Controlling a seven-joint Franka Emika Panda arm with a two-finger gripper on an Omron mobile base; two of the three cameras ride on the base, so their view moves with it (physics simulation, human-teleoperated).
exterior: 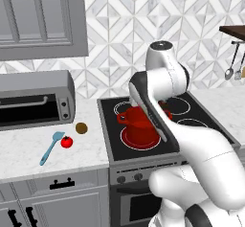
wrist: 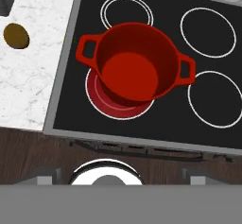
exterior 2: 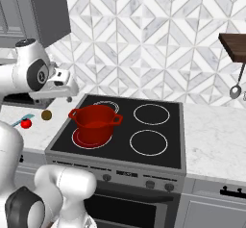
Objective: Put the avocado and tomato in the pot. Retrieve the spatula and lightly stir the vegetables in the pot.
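1. Hand view looks straight down into the empty pot [wrist: 134,64] on the stove's [wrist: 198,109] front-left burner, ready to receive the vegetables.
2. Avocado [exterior: 81,128], tomato [exterior: 66,142] and spatula [exterior: 51,147] lie together on the counter [exterior: 28,149] left of the stove.
3. Gripper [exterior 2: 67,88], jaws released and holding nothing, hangs above the stove's left edge; the avocado lies off to its left.

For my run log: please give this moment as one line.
pot empty on stove | avocado, tomato, spatula on counter | fingers open
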